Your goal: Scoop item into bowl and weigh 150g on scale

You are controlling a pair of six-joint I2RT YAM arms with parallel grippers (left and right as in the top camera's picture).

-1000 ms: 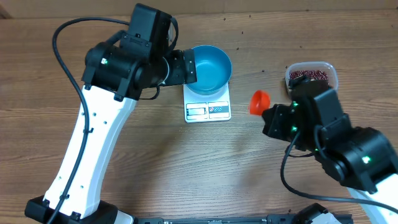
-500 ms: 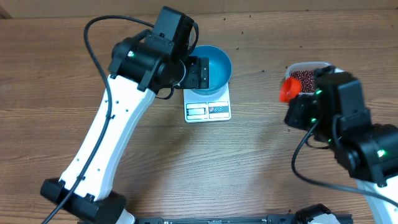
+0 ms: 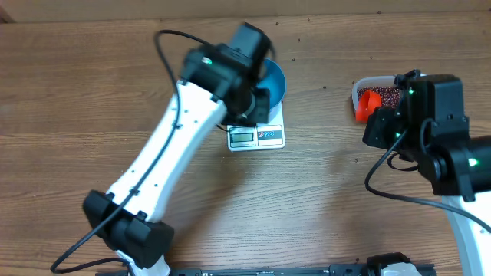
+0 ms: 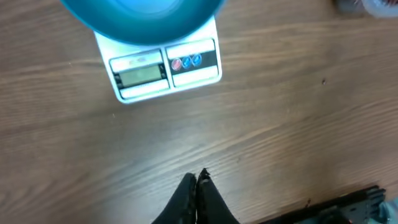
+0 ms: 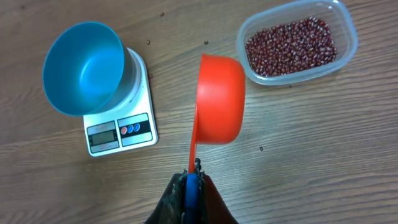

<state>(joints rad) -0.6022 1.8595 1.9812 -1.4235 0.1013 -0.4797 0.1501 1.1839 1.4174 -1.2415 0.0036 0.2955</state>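
Observation:
The blue bowl [image 5: 84, 68] stands empty on the white scale [image 5: 121, 130]. My right gripper [image 5: 194, 171] is shut on the blue-tipped handle of an orange scoop [image 5: 219, 99], which is turned on its side just left of the red-brown beans [image 5: 291, 46]. From overhead, the scoop [image 3: 368, 103] sits at the left rim of the bean tub [image 3: 408, 86]. My left gripper [image 4: 196, 180] is shut on nothing, above bare wood in front of the scale [image 4: 165, 68]. The left arm covers part of the bowl [image 3: 275, 79] from overhead.
The beans lie in a clear plastic tub [image 5: 348, 31] at the back right. A few stray beans [image 3: 325, 87] dot the wood between scale and tub. The left arm [image 3: 176, 146] stretches diagonally across the table's middle.
My left gripper has closed and its arm has swung right, over the bowl and scale. The right arm has carried the scoop right and back to the tub.

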